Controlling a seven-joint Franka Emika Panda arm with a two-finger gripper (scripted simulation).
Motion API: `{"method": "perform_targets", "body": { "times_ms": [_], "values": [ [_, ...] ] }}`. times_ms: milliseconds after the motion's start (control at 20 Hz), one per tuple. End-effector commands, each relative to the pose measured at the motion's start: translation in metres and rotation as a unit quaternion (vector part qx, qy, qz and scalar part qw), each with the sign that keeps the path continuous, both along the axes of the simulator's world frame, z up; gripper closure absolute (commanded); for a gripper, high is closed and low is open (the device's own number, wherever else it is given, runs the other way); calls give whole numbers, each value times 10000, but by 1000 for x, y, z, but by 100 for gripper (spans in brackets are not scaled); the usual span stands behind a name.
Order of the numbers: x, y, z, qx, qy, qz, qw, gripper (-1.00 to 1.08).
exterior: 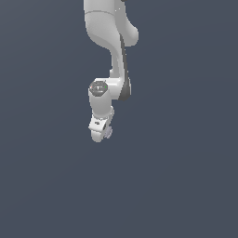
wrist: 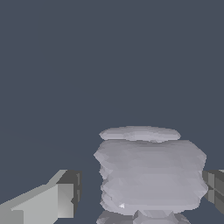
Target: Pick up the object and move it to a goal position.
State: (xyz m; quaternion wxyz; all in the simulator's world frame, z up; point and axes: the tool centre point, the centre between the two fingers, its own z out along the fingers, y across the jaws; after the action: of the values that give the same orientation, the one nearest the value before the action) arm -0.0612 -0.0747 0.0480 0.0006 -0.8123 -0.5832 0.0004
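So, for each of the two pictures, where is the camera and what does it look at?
Exterior view: off the arm, its exact place unknown; it faces the white arm hanging from the top edge, with the gripper and the small lilac-grey object at its tip.
Wrist view: on the wrist, looking along the gripper; one finger shows on each side of the object.
Shared: the gripper, the object and the plain grey-blue background.
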Motion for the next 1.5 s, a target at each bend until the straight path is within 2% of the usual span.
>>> {"method": "perform_targets", "body": {
  "times_ms": [0,100,150,850,1450],
  "values": [
    [1,0,-5,-2,-6,1,10000,-92],
    [1,0,-6,-2,-6,1,10000,-92],
    [1,0,-6,-2,-6,1,10000,108],
    [3,-6,-4,-3,-13,6,10000,108],
    [25,-75,11,0,-10,4,10000,108]
  ]
}}
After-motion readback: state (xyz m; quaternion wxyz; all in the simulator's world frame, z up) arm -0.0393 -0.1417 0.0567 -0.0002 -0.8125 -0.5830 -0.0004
